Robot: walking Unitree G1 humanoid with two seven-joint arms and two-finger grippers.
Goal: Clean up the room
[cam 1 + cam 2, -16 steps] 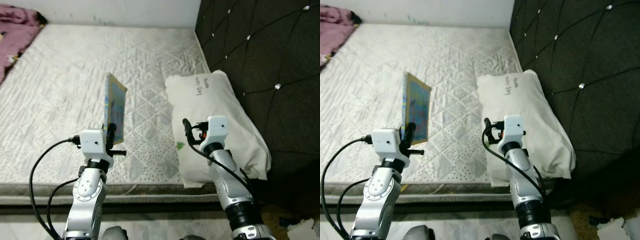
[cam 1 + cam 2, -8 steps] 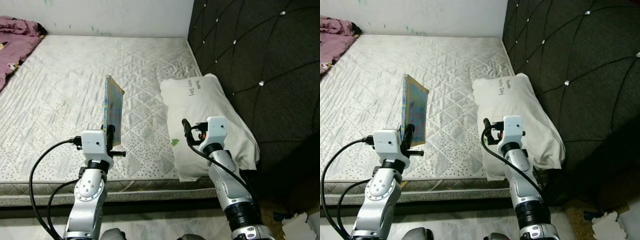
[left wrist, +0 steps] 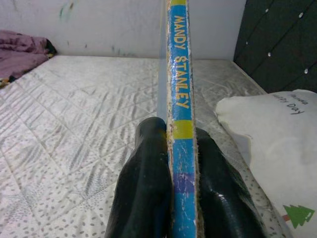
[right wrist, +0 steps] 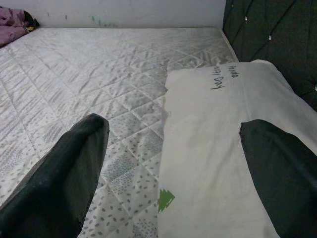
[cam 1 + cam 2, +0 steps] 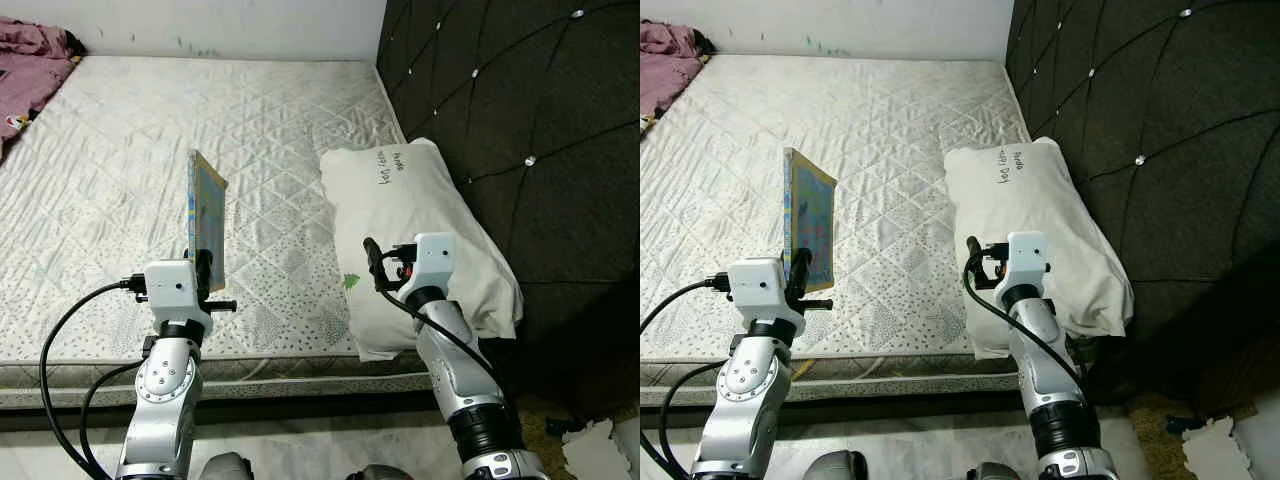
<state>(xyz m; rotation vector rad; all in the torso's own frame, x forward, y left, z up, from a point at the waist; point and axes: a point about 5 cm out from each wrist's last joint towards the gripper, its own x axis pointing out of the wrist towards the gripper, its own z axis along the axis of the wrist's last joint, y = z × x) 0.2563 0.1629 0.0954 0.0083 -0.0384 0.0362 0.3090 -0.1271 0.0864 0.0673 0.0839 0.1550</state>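
Quilted white fabric covers the bare mattress (image 5: 130,170) that the robot stands before, at its near edge. The left hand (image 5: 204,270) is raised above that near edge, its two black fingers (image 3: 143,193) pressed onto a thin picture book (image 5: 204,215) and pinching it by the lower end, so that the book stands upright in the air, clear of the mattress, with its colourful cover facing the robot's right. In the left wrist view the blue and yellow spine reads "MANDY STANLEY" and sits squeezed between the two fingers. The right hand (image 4: 173,163) hovers over the near right corner of the mattress with its fingers (image 4: 59,173) spread wide and nothing between them. Just beyond it lies a white pillow (image 5: 420,230) along the right edge of the mattress, with handwriting near its far end and a small green tree printed near its near end; the pillow's right side rests against the dark tufted headboard (image 5: 520,110), which rises along that edge. A crumpled purple blanket (image 5: 30,50) is bunched at the far left corner of the mattress, well apart from both hands. Torn white scraps (image 5: 600,445) lie on the floor at the foot of the headboard.
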